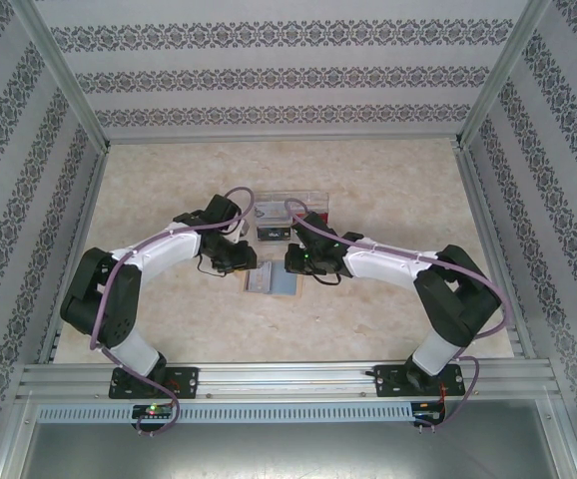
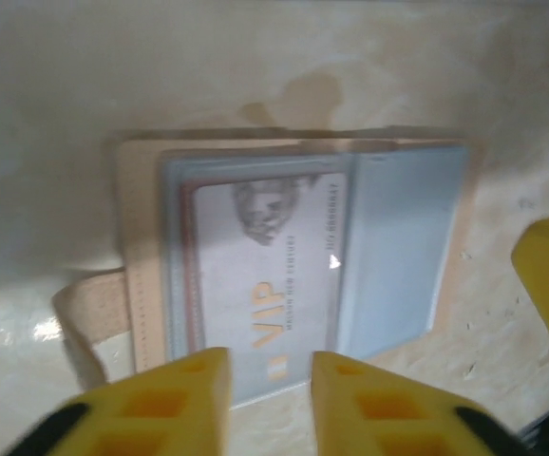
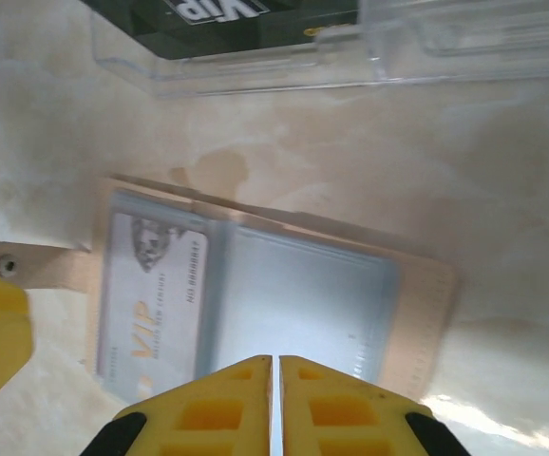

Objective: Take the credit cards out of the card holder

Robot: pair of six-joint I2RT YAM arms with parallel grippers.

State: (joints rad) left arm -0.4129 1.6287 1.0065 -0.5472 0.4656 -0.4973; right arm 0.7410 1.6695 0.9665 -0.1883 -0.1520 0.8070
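Here the card holder (image 1: 272,281) lies open flat near the middle of the tabletop (image 1: 388,190), with a pale credit card (image 2: 265,275) tucked in one pocket. The left pincer (image 2: 270,366) hangs open at that card's end. The right pincer (image 3: 275,366) is nearly closed over the holder's other half, and a clear tray (image 3: 255,71) sits just beyond, toward the far edge.
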